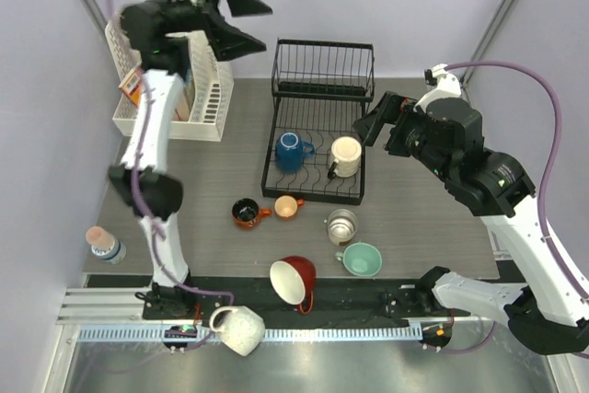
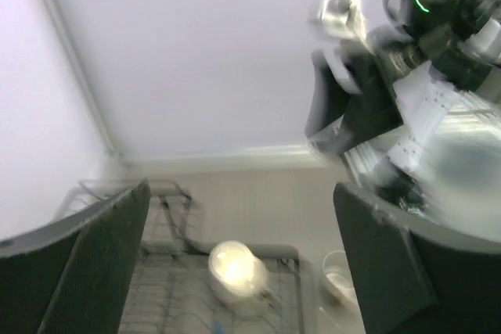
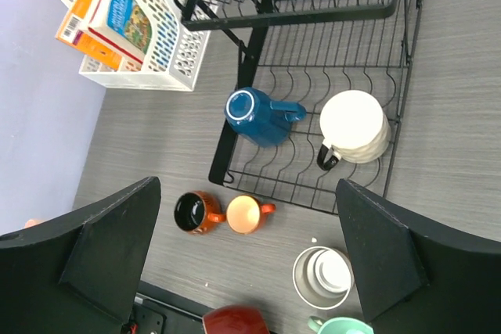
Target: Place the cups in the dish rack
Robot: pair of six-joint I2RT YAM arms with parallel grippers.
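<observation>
The black wire dish rack [image 1: 320, 89] stands at the middle back of the table. A blue cup [image 1: 293, 151] and a cream cup [image 1: 346, 156] lie on its wavy base. In front of the rack, on the table, are a black-lined orange cup [image 1: 246, 213], a peach cup [image 1: 287, 207], a steel cup [image 1: 341, 225], a teal cup [image 1: 361, 260] and a red cup [image 1: 294, 280]. A white cup [image 1: 238, 329] lies at the near rail. My left gripper [image 1: 265, 27] is raised high at the back left, open and empty. My right gripper [image 3: 249, 187] hovers open above the rack's right side, holding nothing.
A white slotted organizer [image 1: 210, 103] holding books stands at the back left, beside the rack. A small pink-capped bottle [image 1: 104, 244] sits at the table's left edge. The metal rail [image 1: 368, 330] runs along the near edge.
</observation>
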